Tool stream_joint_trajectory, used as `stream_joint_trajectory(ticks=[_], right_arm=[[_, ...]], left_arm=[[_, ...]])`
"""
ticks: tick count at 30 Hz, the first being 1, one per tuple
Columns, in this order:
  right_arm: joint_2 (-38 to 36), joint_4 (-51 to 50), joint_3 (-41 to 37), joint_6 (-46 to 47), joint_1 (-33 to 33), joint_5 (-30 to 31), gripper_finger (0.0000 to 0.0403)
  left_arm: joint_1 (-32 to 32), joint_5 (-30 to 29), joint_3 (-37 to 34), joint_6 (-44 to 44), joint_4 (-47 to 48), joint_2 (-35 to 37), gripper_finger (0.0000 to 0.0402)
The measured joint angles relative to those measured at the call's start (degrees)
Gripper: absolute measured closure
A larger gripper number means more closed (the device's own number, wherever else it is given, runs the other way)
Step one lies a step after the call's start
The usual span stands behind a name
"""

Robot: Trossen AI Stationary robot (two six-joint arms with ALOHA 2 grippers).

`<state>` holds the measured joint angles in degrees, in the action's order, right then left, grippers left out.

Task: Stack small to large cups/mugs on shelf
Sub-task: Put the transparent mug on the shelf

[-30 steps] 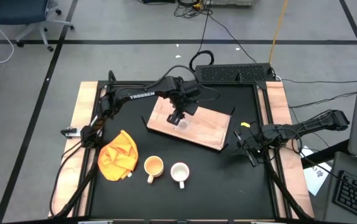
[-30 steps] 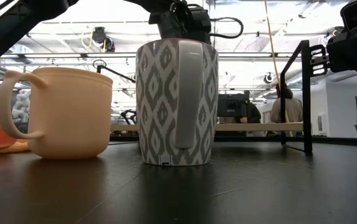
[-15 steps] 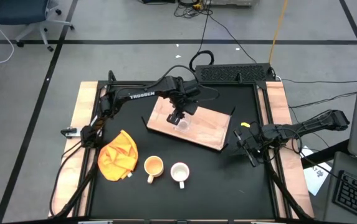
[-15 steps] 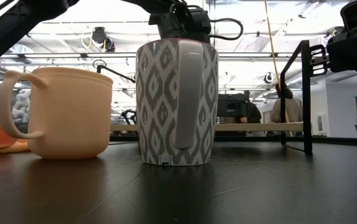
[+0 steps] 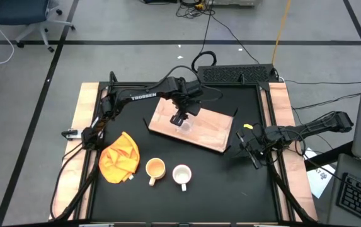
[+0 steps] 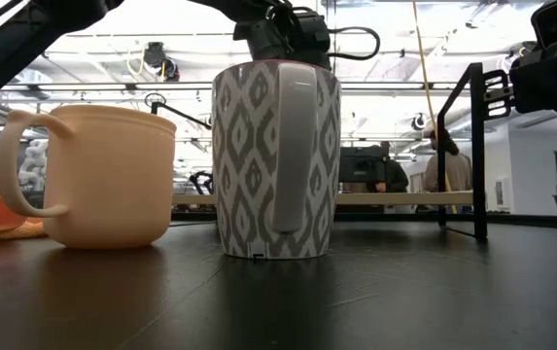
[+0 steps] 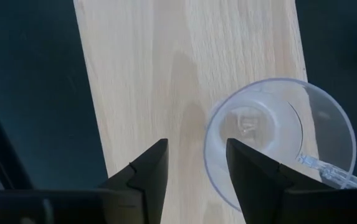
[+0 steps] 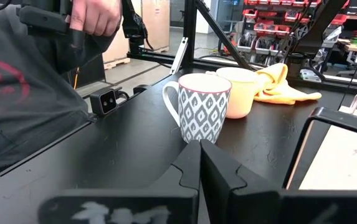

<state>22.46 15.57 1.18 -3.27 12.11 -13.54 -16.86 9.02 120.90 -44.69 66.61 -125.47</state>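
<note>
The tiny clear glass cup (image 5: pixel 184 126) stands upright on the light-wood shelf board (image 5: pixel 208 132); the left wrist view shows the cup (image 7: pixel 290 140) from above. My left gripper (image 5: pixel 179 118) hangs open over it, pointing down: one finger (image 7: pixel 253 174) is over the cup's inside, the other (image 7: pixel 148 167) over bare board. The yellow-orange mug (image 5: pixel 155 168) and the white patterned mug (image 5: pixel 181 174) stand on the black table near its near edge. My right gripper (image 8: pixel 200 163) is shut and waits near the table's right edge (image 5: pixel 254 149). My left gripper has the cup's wall (image 7: pixel 208 149) between its open fingers, coming from above. I cannot tell whether either finger touches the glass. The cup stands on the board.
An orange-yellow cloth (image 5: pixel 120 157) lies left of the mugs. A black stand (image 6: pixel 472 156) rises at the board's right end. A person's hand (image 8: pixel 94 15) and grey sleeve show beyond the table in the right wrist view. Black tabletop lies bare between board and mugs.
</note>
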Motion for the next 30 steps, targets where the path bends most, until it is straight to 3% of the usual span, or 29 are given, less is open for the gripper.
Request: stream_joint_trajectory(ticks=[30], right_arm=[[0.0,0.01,0.0,-0.24,0.01,0.01,0.0403]], left_arm=[[0.0,1.48,-1.95,0.94,-0.07,0.02,0.0238]])
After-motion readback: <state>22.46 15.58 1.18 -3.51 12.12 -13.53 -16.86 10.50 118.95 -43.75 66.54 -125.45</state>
